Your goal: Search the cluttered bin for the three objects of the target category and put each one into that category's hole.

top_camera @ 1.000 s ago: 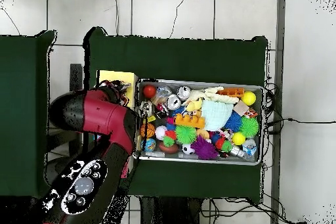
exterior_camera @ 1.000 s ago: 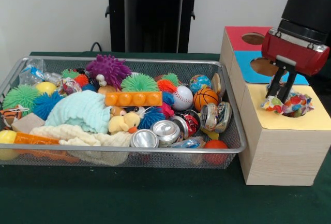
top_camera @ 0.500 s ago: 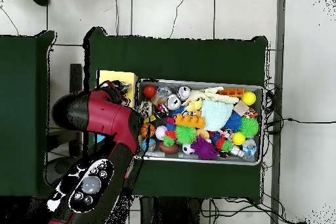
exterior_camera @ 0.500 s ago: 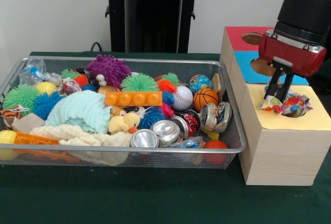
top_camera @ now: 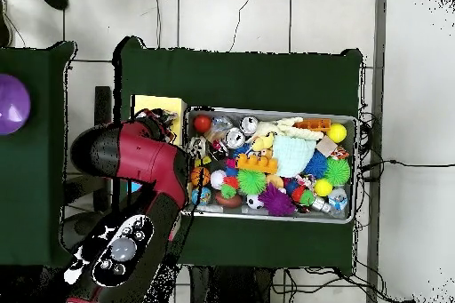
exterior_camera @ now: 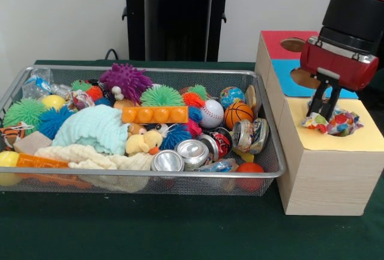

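A wrinkly whitish bundle with red, blue and yellow patches lies in the hole of the yellow-topped wooden box and hides most of the opening. My gripper stands over its left part, its fingers apart and their tips at the bundle's edge. The wire-mesh bin sits left of the box, full of toys. Another wrinkly colourful bundle lies near its far left. In the overhead view my arm covers the boxes and the gripper; the bin lies to its right.
The box also has a blue-topped opening and a red-topped opening behind the gripper. The bin holds spiky balls, silver cans, a baseball and a teal cloth. A purple round thing shows on the side table.
The gripper's fingers have come down a little at the bundle, which stays in the hole. A purple round thing has appeared at the overhead view's left edge.
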You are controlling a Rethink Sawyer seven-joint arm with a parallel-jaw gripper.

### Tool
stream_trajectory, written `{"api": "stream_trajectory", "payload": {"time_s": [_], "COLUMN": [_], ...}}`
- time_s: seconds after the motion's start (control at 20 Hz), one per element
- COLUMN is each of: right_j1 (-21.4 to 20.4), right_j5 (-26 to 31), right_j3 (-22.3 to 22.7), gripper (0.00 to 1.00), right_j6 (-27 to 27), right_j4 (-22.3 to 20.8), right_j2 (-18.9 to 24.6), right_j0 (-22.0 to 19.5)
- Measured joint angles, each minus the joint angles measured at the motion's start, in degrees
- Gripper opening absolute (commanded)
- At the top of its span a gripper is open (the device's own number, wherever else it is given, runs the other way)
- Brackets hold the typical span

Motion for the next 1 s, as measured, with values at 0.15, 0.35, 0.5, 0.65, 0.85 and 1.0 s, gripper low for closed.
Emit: {"api": "stream_trajectory", "payload": {"time_s": [0.15, 0.35, 0.5, 0.65, 0.85, 1.0], "right_j1": [0.09, 0.18, 0.21, -0.39, -1.6, -2.23], "right_j5": [-0.01, -0.25, -0.51, -1.51, -2.75, -3.22], "right_j3": [-0.08, -0.07, -0.07, -0.04, 0.56, 1.78], "gripper": [0.0, 0.0, 0.0, 0.0, 0.0, 0.0], "right_j6": [0.0, 0.0, 0.0, 0.0, 0.0, 0.0], "right_j4": [0.04, 0.18, 0.3, 0.47, 0.46, 0.46], "right_j2": [-0.01, -0.01, 0.15, 2.38, 8.05, 13.22], "right_j0": [0.04, 0.14, 0.14, -0.94, -4.51, -8.17]}}
